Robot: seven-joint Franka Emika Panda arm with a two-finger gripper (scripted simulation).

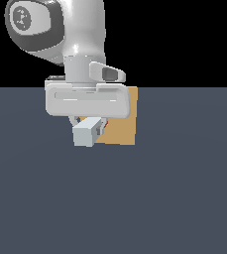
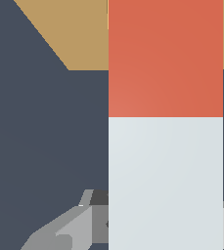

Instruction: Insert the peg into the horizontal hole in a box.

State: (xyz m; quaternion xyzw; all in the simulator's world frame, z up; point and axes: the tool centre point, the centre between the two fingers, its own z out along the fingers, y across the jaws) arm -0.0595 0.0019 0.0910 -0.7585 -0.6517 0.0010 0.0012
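Exterior view | gripper (image 1: 88,124) clenched on peg (image 1: 85,133) | red end toward box (image 1: 122,126)

Both pictures are flat, evenly lit simulator renders, neither bright nor dim, with no glare and no lens distortion at the edges. In the exterior view the background above the floor is pure black, and my arm (image 1: 80,34) shows soft shading, paler on top and darker grey underneath. I see no cast shadows on the dark slate floor (image 1: 184,198). Edges look slightly jagged and soft. In the wrist view, the peg (image 2: 165,146) fills nearly half the frame in plain colour blocks with a faint gradient.
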